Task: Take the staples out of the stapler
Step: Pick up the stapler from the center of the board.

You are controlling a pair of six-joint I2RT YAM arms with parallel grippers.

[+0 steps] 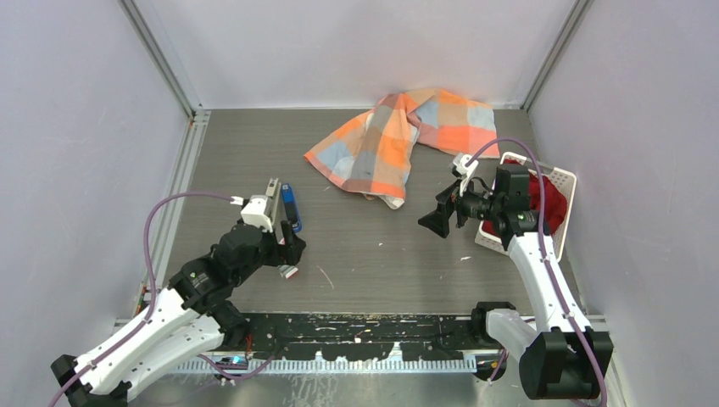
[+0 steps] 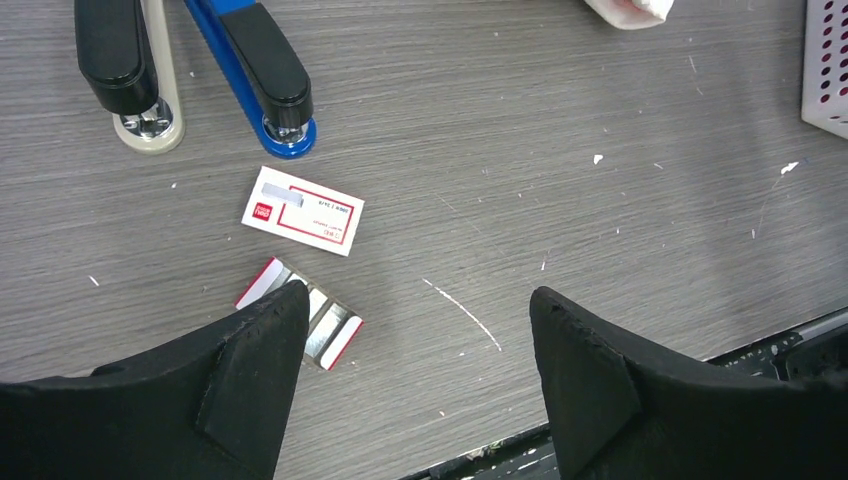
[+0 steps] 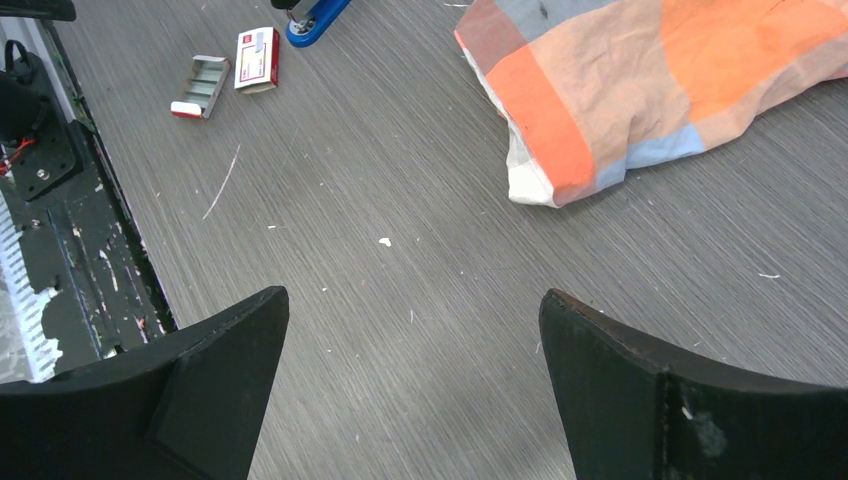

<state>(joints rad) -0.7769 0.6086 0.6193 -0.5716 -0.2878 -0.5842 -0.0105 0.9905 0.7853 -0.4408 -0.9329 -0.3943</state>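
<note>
Stapler (image 2: 290, 143) lies closed on the desk (image 2: 620, 260). Left claw (image 2: 418, 312) spread nearby, right claw (image 3: 415, 300) spread, idle. Approach the silver rail squarely, low and slow.

stapler (image 2: 268, 95): blue, black top, lying on table | staples (image 2: 325, 320): grey strips in open red-edged tray nearby

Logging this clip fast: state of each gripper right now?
Left gripper: open, holding nothing.
Right gripper: open, holding nothing.
</note>
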